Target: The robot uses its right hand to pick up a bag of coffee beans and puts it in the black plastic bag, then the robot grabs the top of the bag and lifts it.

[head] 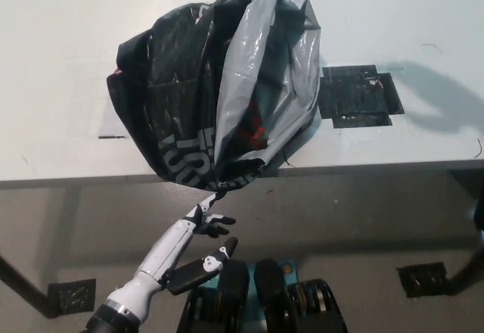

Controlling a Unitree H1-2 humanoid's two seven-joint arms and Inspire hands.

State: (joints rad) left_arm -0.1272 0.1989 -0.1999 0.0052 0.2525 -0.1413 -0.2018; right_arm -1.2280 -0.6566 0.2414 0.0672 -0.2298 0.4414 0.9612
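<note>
Bag (204, 106) of black plastic sits slumped on the white table (60, 60) in the upper middle of the frame, its glossy folds bunched and a grey, reflective fold running down its right half. White lettering shows on its lower front, and a patch of red shows inside the opening near its lower centre. The bottom of the bag reaches the table's front edge and overhangs it slightly at the lower middle. What lies inside cannot be made out beyond the red patch.

Just to the right of the bag, a dark square patch (359, 95) lies flat on the table, close to the bag's right side. Beyond it, the right stretch of the table is bare apart from a soft shadow at the upper right. The left stretch of the table is likewise open, with a short dark mark (112, 136) near the front edge.

Below the table edge, in the lower left-middle of the frame, the white left hand (206, 223) hangs in the air just under the bag's overhang, holding nothing, its fingers loosely apart. The right hand is out of sight.
</note>
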